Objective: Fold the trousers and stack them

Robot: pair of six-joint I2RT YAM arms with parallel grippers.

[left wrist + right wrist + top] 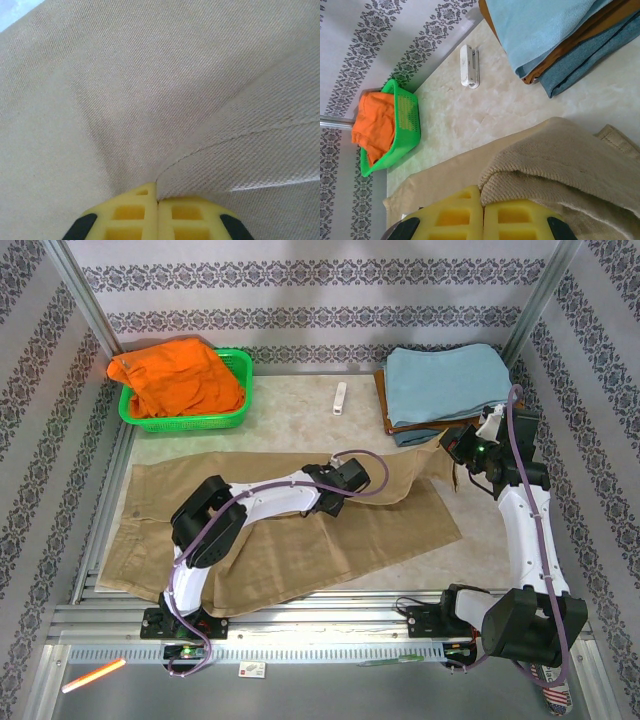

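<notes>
The table has a pale, marbled top, and the trousers cover most of its near half. They lie mostly flat, the farther right end lifted off the table, with the wide end at the left and two lengths of khaki cloth running to the right. The farther length reaches up towards the stack of folded cloths at the far right.

The left arm stretches from the near left across the middle of the trousers. The right arm rises from the near right to the far right end of the trousers.

At the far left a green basket holds a crumpled orange garment. In the far right stack a light-blue cloth lies on top, a brown cloth under it and a blue-grey cloth at the bottom.

The left gripper has its yellow fingers pressed together on a pinched ridge of trouser cloth, just beside a stitched seam. The right gripper also has its fingers together, clamped on a thick rolled edge of the trousers, which bunches up above the table.

A small white oblong object lies on the bare table between the basket and the stack. An orange stick rests at the near left, in front of the rail. A little white card lies near it, its print too small to read.
</notes>
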